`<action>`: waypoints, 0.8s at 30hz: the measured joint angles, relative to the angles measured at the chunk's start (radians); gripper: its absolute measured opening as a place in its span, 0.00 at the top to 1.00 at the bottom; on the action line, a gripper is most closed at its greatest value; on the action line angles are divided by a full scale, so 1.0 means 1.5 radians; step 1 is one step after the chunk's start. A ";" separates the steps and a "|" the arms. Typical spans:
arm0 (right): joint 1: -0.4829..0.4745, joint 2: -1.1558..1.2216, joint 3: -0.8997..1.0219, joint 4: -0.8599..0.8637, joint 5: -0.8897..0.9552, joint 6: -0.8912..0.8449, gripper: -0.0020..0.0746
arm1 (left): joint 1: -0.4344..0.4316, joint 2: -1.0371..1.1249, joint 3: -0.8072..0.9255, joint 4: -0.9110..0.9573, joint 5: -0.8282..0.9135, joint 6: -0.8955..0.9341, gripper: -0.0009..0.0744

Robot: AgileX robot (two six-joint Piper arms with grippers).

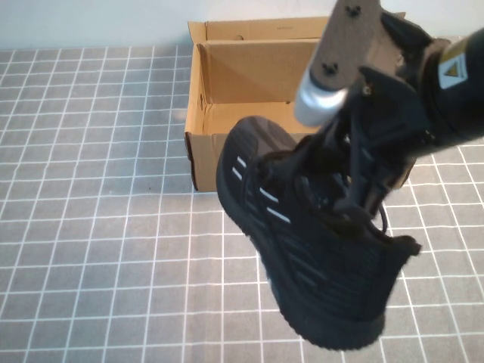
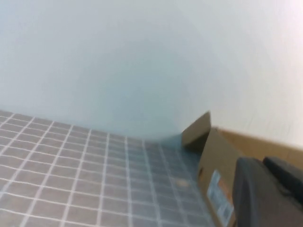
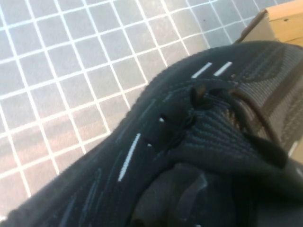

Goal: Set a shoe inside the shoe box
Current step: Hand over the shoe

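The black knit shoe [image 1: 302,257] with white dash marks hangs in the air, toe towards the shoe box, heel low and near me. My right gripper [image 1: 352,200] is shut on it at the laced top and collar, coming down from the upper right. The shoe fills the lower right half of the right wrist view [image 3: 142,142]. The brown cardboard shoe box [image 1: 249,83] stands open at the back, flap lid up, just behind the toe. My left gripper [image 2: 270,189] shows only in the left wrist view, low beside the box's labelled side [image 2: 222,161].
A grey mat with a white grid [image 1: 98,227] covers the table. A pale wall [image 1: 91,23] runs behind the box. A corner of the box [image 3: 284,19] shows in the right wrist view beyond the shoe's toe.
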 joint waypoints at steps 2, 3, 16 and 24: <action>0.000 0.014 -0.018 -0.006 -0.001 0.023 0.98 | 0.000 0.000 0.000 -0.014 -0.013 -0.041 0.99; 0.000 0.020 -0.026 -0.009 -0.001 0.033 0.98 | 0.000 0.000 0.000 -0.016 -0.015 -0.059 0.99; 0.000 0.168 -0.240 -0.019 0.094 0.161 0.98 | -0.034 0.290 -0.309 -0.024 0.340 0.017 0.99; 0.000 0.242 -0.328 -0.037 0.129 0.199 0.98 | -0.091 0.521 -0.449 -0.194 0.364 0.287 0.99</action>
